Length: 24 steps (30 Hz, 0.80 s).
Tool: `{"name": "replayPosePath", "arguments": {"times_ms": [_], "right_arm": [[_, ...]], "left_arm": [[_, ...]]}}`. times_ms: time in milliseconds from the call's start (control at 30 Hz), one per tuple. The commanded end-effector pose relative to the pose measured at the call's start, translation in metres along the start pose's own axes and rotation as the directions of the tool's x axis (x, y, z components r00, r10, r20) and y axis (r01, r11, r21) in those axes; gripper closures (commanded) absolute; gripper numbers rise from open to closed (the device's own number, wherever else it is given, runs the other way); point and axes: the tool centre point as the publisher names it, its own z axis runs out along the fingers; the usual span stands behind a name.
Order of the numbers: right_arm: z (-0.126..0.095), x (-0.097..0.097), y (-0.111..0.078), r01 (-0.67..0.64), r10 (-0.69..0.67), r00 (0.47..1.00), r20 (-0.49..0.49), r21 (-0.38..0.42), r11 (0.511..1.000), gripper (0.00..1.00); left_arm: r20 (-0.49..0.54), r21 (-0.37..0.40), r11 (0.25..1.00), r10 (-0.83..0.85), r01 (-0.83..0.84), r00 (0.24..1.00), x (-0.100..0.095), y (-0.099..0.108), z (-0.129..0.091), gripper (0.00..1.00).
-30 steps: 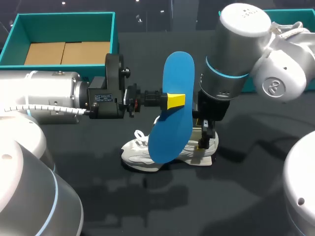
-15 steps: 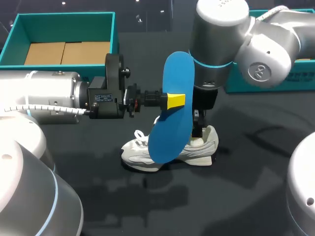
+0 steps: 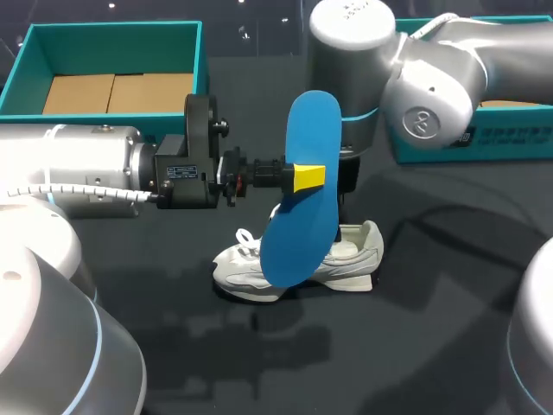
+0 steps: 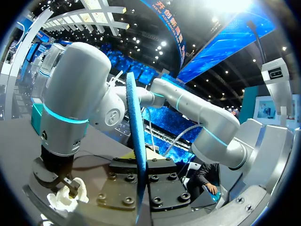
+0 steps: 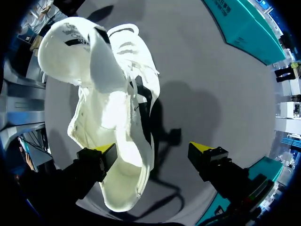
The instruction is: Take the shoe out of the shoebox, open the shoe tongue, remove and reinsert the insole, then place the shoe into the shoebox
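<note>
The left gripper (image 3: 309, 176) is clamped on the blue insole (image 3: 298, 242) and holds it upright above the middle of the table (image 3: 415, 346), in front of the white shoe (image 3: 356, 255) standing there on its sole. The right gripper (image 5: 153, 148) hangs just above the shoe's heel with its fingers apart, one over the heel opening and the other beside the shoe. The teal shoebox (image 3: 112, 33) sits at the table's far left corner, well apart from the shoe.

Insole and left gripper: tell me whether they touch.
Touching. In the head view the left gripper has its yellow tip flat on the insole; the left wrist view shows it clamped edge-on.
</note>
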Motion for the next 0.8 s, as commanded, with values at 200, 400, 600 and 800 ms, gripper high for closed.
{"name": "replayPosePath", "arguments": {"times_ms": [200,400,600,800], "right_arm": [[0.027,-0.003,0.002,-0.002,0.002,1.000,-0.024,-0.021,1.000,0.22],[0.035,-0.002,0.005,0.002,-0.003,0.999,-0.039,-0.030,1.000,0.41],[0.038,-0.001,0.009,0.019,-0.020,0.998,-0.053,-0.031,0.999,0.71],[0.040,0.001,0.011,0.030,-0.032,0.998,-0.060,-0.028,0.999,1.00]], "left_arm": [[0.001,0.003,1.000,0.001,-0.001,1.000,0.000,0.001,0.002,1.00],[0.001,0.003,1.000,0.001,-0.001,1.000,0.000,0.001,0.002,1.00],[0.001,0.003,1.000,0.001,-0.001,1.000,0.000,0.001,0.002,1.00],[0.001,0.003,1.000,0.001,-0.001,1.000,0.000,0.001,0.002,1.00]]}}
